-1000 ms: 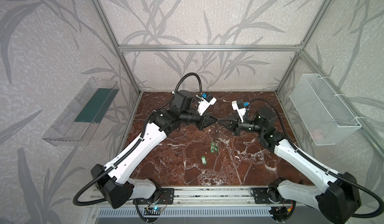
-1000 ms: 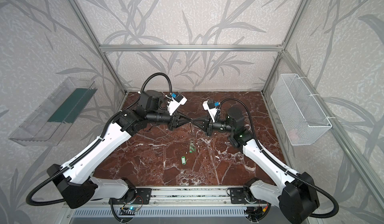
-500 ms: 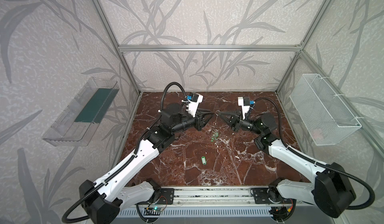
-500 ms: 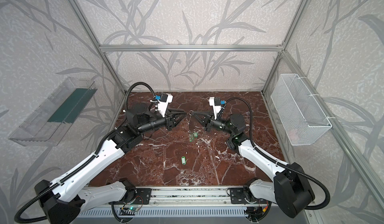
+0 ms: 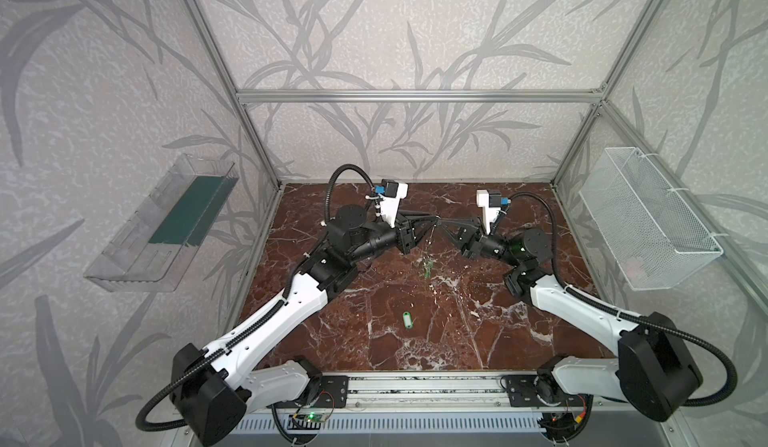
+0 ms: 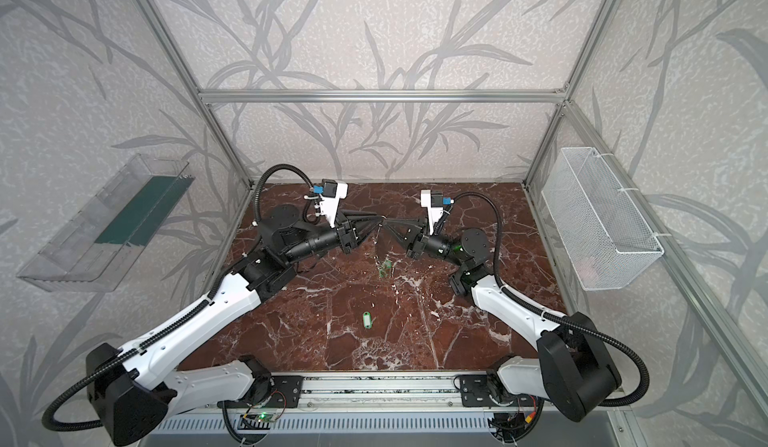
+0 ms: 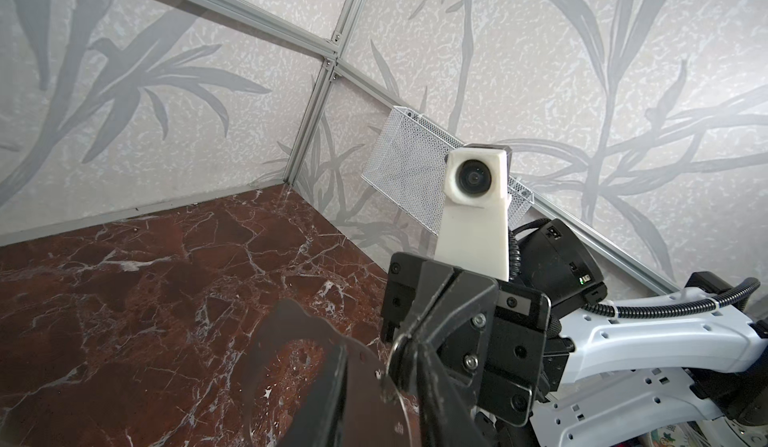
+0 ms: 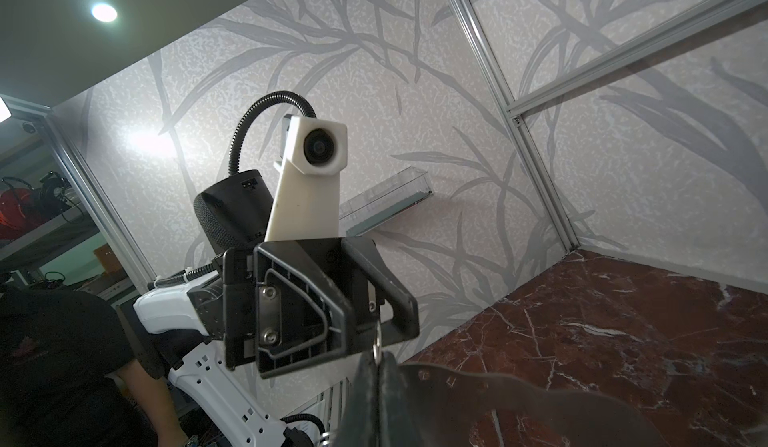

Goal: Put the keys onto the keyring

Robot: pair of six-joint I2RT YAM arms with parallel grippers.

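Observation:
Both grippers meet in mid-air over the marble floor. My left gripper (image 5: 432, 219) (image 7: 378, 357) holds the keyring (image 7: 286, 320) (image 8: 540, 407), a flat oval plate seen dark against the light. One of its fingers is at the big hole and the other outside the rim. My right gripper (image 5: 441, 221) (image 8: 378, 366) is shut on a small silver ring (image 8: 377, 346) (image 7: 392, 355) at the plate's rim holes. Green-tagged keys (image 5: 427, 263) (image 6: 385, 267) dangle below, well above the floor. Another green-tagged key (image 5: 408, 319) (image 6: 366, 319) lies loose nearer the front.
A white wire basket (image 5: 648, 220) hangs on the right wall and a clear plastic shelf (image 5: 166, 224) on the left wall. Aluminium frame posts bound the floor. A person in dark clothes (image 8: 62, 362) stands outside the cell.
Both grippers have risen together, still tip to tip, and the dangling green keys have come up with them. The left arm's elbow has moved only a little.

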